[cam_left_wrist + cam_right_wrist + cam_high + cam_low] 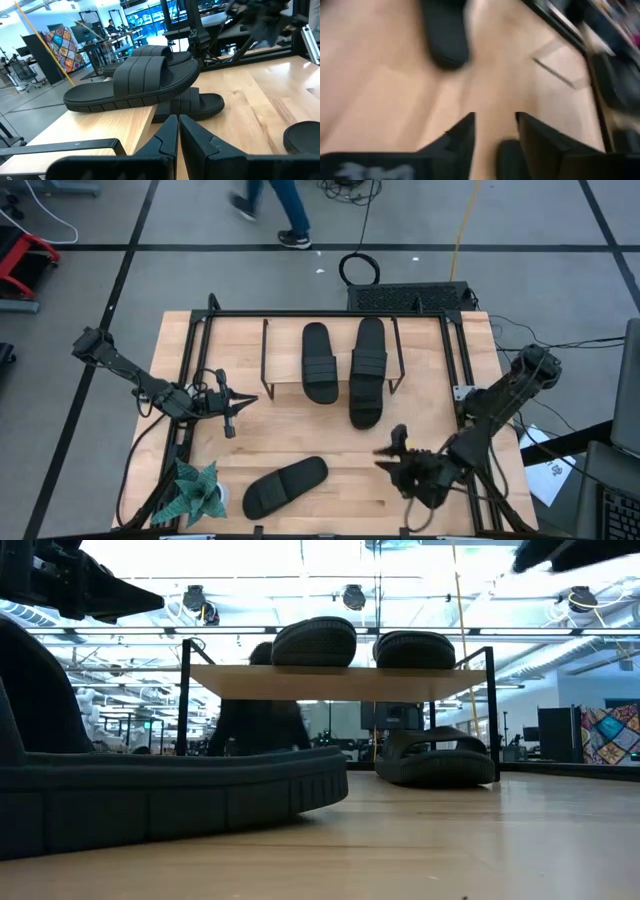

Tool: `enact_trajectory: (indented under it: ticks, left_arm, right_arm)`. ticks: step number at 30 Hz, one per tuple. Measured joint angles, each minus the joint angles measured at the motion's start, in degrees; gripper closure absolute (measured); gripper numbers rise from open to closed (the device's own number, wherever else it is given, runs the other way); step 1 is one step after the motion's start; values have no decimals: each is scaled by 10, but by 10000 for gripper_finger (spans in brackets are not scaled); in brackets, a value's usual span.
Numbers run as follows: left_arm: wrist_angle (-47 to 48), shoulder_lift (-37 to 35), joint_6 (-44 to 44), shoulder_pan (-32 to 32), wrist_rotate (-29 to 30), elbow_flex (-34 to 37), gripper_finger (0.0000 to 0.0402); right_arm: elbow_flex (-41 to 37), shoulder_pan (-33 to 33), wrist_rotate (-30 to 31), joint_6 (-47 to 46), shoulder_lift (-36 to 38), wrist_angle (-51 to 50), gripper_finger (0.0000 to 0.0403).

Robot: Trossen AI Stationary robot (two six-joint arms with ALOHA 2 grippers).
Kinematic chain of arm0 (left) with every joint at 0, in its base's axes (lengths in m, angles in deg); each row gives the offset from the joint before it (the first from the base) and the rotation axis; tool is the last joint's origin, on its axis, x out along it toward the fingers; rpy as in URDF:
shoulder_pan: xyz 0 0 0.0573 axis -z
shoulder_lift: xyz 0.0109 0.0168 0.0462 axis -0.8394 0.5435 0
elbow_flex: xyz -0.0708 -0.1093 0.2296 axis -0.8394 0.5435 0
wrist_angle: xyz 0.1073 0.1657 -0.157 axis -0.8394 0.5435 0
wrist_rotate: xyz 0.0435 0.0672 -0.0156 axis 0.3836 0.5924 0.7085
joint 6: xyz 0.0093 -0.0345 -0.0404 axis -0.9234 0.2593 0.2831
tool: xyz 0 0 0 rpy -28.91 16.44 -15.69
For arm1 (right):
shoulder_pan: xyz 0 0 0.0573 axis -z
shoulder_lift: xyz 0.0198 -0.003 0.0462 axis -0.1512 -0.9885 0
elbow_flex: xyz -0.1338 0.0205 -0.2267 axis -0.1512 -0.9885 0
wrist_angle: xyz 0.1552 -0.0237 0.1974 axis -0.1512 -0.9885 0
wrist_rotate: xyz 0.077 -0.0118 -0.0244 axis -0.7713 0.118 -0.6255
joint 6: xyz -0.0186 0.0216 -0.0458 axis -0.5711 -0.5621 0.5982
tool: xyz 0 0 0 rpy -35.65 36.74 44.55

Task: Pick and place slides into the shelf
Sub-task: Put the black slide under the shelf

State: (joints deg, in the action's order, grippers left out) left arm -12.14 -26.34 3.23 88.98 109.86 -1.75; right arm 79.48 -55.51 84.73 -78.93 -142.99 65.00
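The shelf (285, 352) stands at the table's far middle. Two black slides (320, 363) (370, 348) lie side by side on its light plank (340, 683). Another slide (435, 758) rests on the table under the plank, its end (365, 415) sticking out toward the near side. One more slide (285, 485) lies sole down near the table's front edge. My left gripper (248, 400) hovers shut, level, left of the shelf, its fingertips (177, 119) pointing at the plank's corner. My right gripper (395, 448) hangs open above the table, right of the near slide, with nothing between its fingers (465, 130).
A green artificial plant (195, 495) stands at the near left corner. Black rails (190, 370) frame the table's sides. A black box (410, 296) sits behind the far edge. A person's legs (275, 205) pass on the floor beyond. Bare wood lies between the shelf and the near slide.
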Motion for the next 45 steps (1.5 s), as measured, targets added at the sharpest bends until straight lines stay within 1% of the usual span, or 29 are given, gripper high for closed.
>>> enact_trajectory:
  ticks: [2,4,5,6,8,9,10,11,16,17,20,22,24,28,31,34,36,40,42,45]
  left_arm:
    - [0,0,0,0,0,0,378]
    - [0,0,0,0,0,0,378]
    - [0,0,0,0,0,0,378]
    - [0,0,-1,0,0,0,378]
    - [0,0,-1,0,0,0,378]
    - [0,0,0,0,0,0,378]
    - [0,0,0,0,0,0,378]
    - [0,0,1,0,0,0,378]
    - [0,0,2,0,0,0,378]
    - [0,0,2,0,0,0,378]
    - [0,0,2,0,0,0,378]
    - [0,0,2,0,0,0,378]
    - [3,0,1,0,0,0,378]
    - [9,0,2,0,0,0,378]
    - [13,0,2,0,0,0,378]
    - [14,0,2,0,0,0,378]
    - [14,0,1,0,0,0,378]
    - [14,0,0,0,0,0,378]
    - [14,0,0,0,0,0,378]
    - [14,0,0,0,1,0,378]
  right_arm:
    - [-3,-8,-45,63,5,38,322]
    - [-25,-8,-96,128,17,116,371]
    - [-41,-2,-136,160,26,158,386]
    - [-58,10,-187,184,34,203,393]
    - [-93,36,-290,205,52,276,393]
    - [-110,50,-324,205,59,301,393]
    - [-125,63,-346,204,65,322,396]
    - [-137,76,-359,202,69,336,399]
    - [-179,142,-381,194,76,379,400]
    - [-184,156,-397,187,80,395,401]
    - [-202,196,-475,187,104,440,402]
    - [-213,220,-508,189,134,436,402]
    - [-225,238,-500,188,178,436,402]
    - [-257,247,-440,198,286,428,402]
    - [-277,227,-373,193,376,403,402]
    - [-298,186,-304,180,447,372,403]
    - [-311,157,-262,178,476,357,403]
    - [-342,118,-147,179,507,309,403]
    - [-361,111,-133,176,523,294,403]
    - [-388,108,-146,173,544,323,403]
